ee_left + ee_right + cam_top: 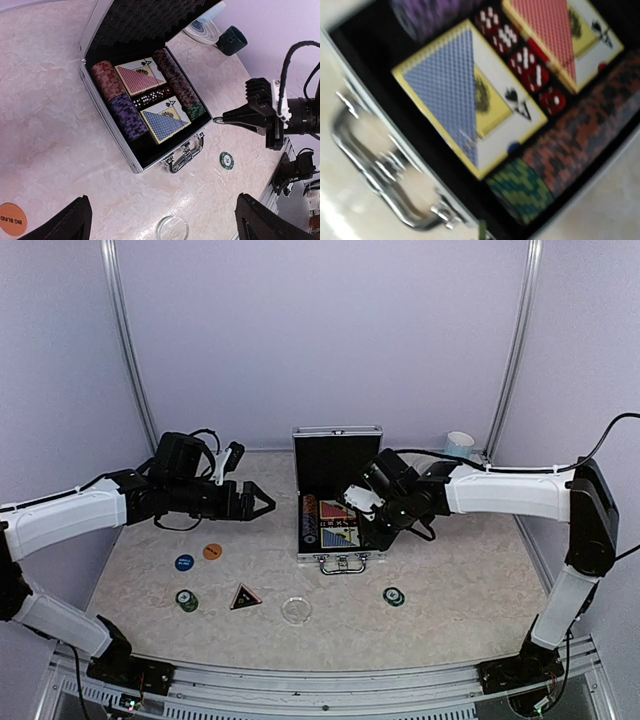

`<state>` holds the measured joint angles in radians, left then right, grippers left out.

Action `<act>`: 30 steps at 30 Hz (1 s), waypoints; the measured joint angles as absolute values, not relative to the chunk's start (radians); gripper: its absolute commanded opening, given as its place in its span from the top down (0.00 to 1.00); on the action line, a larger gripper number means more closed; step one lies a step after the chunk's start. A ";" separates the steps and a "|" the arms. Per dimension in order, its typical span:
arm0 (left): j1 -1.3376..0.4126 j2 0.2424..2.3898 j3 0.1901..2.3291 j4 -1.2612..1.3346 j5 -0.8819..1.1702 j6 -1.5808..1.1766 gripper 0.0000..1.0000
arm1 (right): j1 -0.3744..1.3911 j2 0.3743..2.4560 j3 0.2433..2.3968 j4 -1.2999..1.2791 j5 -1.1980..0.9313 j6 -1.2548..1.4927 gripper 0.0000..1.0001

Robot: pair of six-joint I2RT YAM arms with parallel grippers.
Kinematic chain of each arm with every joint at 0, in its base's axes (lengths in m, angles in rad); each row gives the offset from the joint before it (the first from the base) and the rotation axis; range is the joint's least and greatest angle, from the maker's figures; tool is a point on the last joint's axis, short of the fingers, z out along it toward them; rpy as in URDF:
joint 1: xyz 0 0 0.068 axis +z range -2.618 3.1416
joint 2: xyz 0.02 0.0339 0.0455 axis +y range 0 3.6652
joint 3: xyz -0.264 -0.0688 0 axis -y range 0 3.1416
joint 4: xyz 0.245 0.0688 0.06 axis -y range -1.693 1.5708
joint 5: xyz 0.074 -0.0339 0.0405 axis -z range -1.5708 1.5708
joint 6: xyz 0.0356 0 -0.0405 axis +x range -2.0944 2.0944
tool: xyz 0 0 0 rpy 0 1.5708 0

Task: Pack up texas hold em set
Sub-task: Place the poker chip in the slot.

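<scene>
clear disc (296,611) near front edge; left gripper (260,503) spread beside briefcase (338,557); right gripper (220,120) above it, grip unclear.

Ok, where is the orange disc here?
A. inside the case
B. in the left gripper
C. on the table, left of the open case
C: the orange disc lies on the table beside the blue disc, left of the open case.

Top view: you have even, diffuse overhead light, soft shadows on the worktop (450,570). Left wrist view sharp, with sheen towards the worktop's front edge. Your right wrist view is blurred throughout; glare smears the briefcase handle (370,175).
</scene>
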<state>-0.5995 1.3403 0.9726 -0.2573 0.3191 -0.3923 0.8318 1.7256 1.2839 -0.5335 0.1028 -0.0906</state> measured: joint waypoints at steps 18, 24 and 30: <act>-0.550 1.306 0.897 -0.202 0.367 -0.410 0.01 | 0.865 1.783 1.383 -0.654 0.263 -0.293 1.00; -0.550 1.306 0.897 -0.190 0.371 -0.415 0.01 | 0.880 1.794 1.383 -0.654 0.253 -0.337 1.00; -0.550 1.306 0.897 -0.187 0.374 -0.416 0.01 | 0.883 1.832 1.383 -0.653 0.248 -0.367 1.00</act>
